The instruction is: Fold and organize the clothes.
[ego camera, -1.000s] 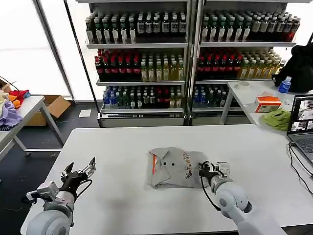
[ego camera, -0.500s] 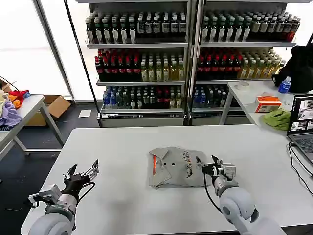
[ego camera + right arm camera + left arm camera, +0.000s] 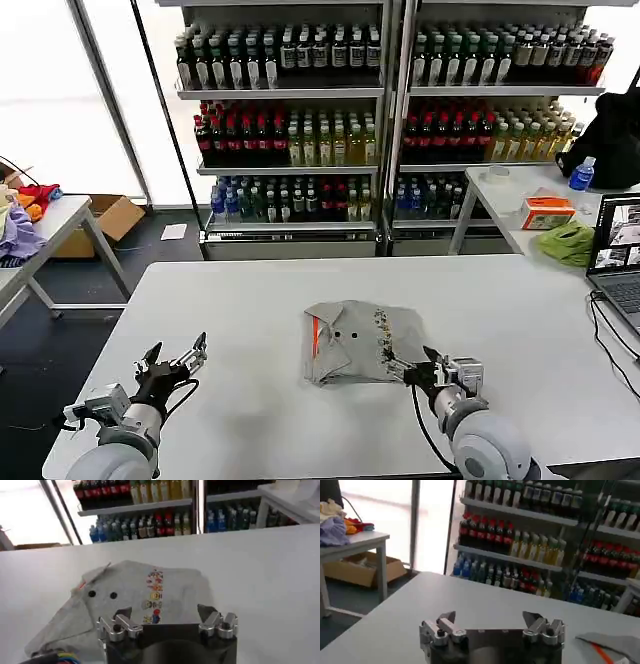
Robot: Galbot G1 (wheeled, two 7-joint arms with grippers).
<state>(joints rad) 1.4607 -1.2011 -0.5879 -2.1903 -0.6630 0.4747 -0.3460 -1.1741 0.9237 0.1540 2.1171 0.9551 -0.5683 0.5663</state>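
The right gripper (image 3: 428, 364) hovers low over the white table (image 3: 250, 300), just beside the near right corner of the folded shirt (image 3: 362, 342), its two fingers spread apart with nothing between them. In the right wrist view the same gripper (image 3: 165, 614) sits in front of the shirt (image 3: 135, 600), fingers wide and empty. The left gripper (image 3: 177, 357) hangs above the near left part of the table, well apart from the shirt, fingers also spread and empty; in the left wrist view that gripper (image 3: 490, 620) faces across bare table.

The shirt is light grey and lies flat near the middle of the table, folded into a rough rectangle. Its long side runs left to right. The collar (image 3: 316, 335), lined in orange, points toward the robot's left, with two dark buttons (image 3: 345, 335) beside it, and a strip of small multicoloured print (image 3: 383, 335) runs across the fabric nearer the right gripper.

Behind the table stand shelves (image 3: 390, 110) filled with rows of bottled drinks. A cardboard box (image 3: 105, 222) sits on the floor at the far left; what it holds cannot be made out
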